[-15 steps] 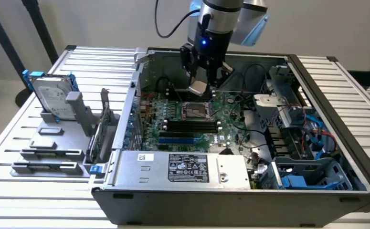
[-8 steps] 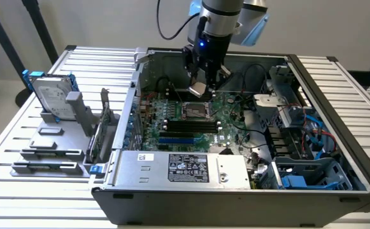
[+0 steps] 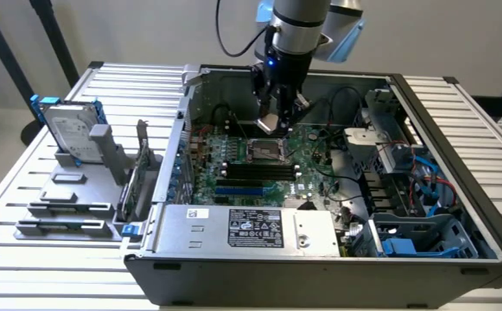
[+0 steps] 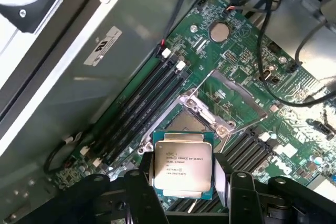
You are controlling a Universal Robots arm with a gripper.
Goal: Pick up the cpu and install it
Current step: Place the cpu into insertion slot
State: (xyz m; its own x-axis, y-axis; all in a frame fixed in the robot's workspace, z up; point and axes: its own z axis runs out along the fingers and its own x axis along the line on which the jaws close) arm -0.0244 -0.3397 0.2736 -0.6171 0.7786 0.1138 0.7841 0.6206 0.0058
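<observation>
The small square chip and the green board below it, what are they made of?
The small square silver-topped chip seems capped in dull metal: matte grey sheen, printed lettering, over a thin green rim. The flat green board looks like lacquered circuit laminate, probably fibreglass: glossy green with fine traces and solder dots.

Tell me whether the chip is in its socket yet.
Out: the gripper holds the chip above the bare socket.
</observation>
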